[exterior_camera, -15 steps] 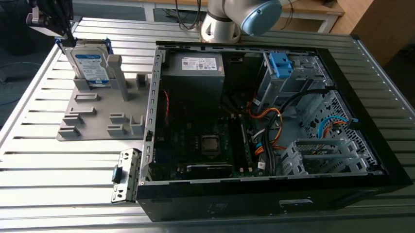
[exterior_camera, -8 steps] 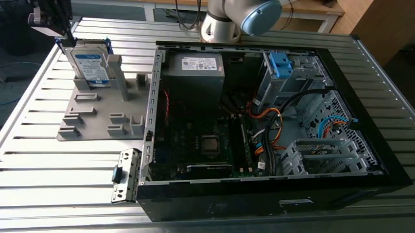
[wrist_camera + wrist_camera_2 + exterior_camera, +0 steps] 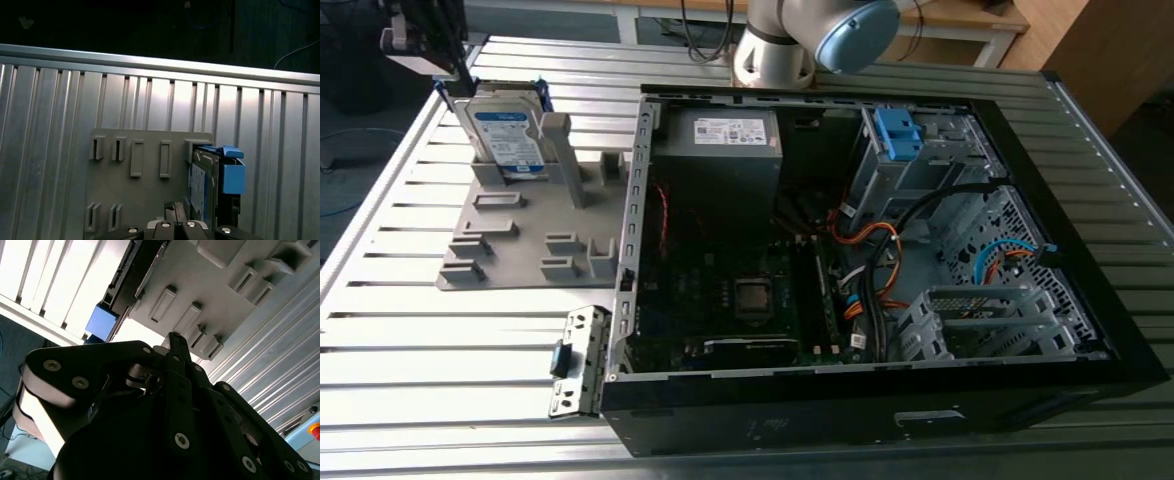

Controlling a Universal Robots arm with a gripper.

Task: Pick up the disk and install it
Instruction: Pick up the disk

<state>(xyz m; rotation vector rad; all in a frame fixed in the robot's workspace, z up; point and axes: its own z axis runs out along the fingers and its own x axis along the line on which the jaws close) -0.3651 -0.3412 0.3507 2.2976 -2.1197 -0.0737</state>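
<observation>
The disk (image 3: 507, 130) is a silver drive with a white-and-blue label in a blue caddy. It stands on edge in a slot of the grey holder plate (image 3: 520, 240), at the exterior view's upper left. My gripper (image 3: 454, 76) hangs just above the disk's top corner, and its dark fingers look shut with nothing between them. In the first wrist view the disk (image 3: 202, 185) stands beside the closed fingertips (image 3: 170, 206). The second wrist view has the fingers (image 3: 173, 340) meeting at a point over the holder plate (image 3: 220, 295), with the blue caddy (image 3: 102, 322) beyond.
An open black computer case (image 3: 1121, 330) lies on the slatted metal table (image 3: 400, 330), right of the holder plate. Inside are a grey power supply box (image 3: 720, 150), a drive cage with a blue bracket (image 3: 897, 135), cables and a motherboard. The arm's base (image 3: 787, 45) stands behind the case.
</observation>
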